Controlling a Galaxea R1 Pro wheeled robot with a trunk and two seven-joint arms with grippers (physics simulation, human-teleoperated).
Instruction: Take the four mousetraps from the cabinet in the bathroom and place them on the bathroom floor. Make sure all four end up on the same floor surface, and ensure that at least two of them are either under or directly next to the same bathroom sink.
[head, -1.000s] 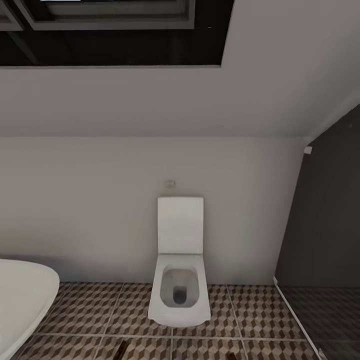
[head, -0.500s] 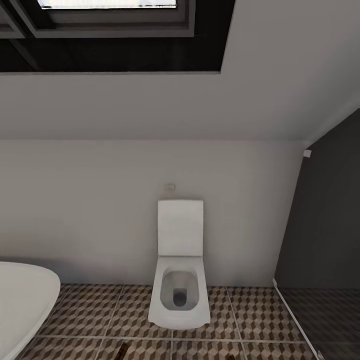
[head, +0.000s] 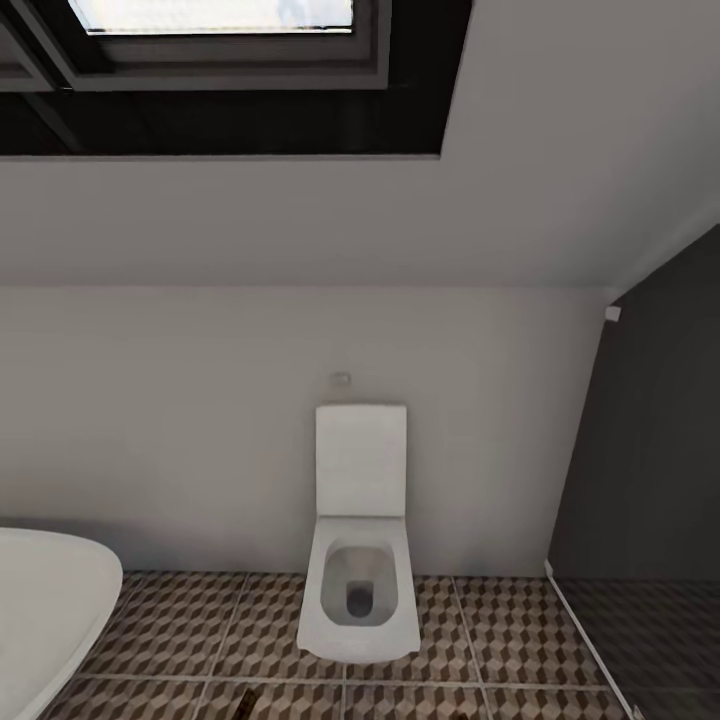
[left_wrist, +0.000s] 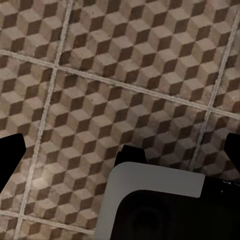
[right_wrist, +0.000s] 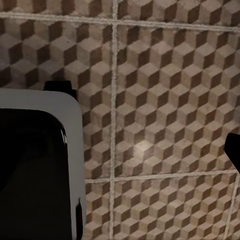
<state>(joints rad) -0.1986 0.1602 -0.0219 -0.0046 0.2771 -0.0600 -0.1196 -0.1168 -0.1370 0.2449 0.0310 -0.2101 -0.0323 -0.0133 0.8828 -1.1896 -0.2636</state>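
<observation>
Since a second ago my head camera has tilted up a little: the skylight shows more bright glass and the toilet sits lower in the picture, so it is the view that shifted, not the fixtures. From the head I see a square white toilet straight ahead at 12 o'clock against a plain matte wall, its lid up, a rounded glossy white rim at about 8 o'clock that could be a tub or basin, and a dark shower panel at 3 o'clock. A small brownish thing lies at 6 o'clock on the floor; it is too cut off to name. Through the left wrist I look down on brown cube-patterned tile with pale grout lines and the grey rounded corner of my base; black finger tips sit at both picture edges, so that gripper stands wide and holds nothing. Through the right wrist I see the same tile, one fingertip at the edge; I cannot tell its spread. No mousetrap or cabinet is plainly visible, so I judge I am travelling, and next need to find either.
</observation>
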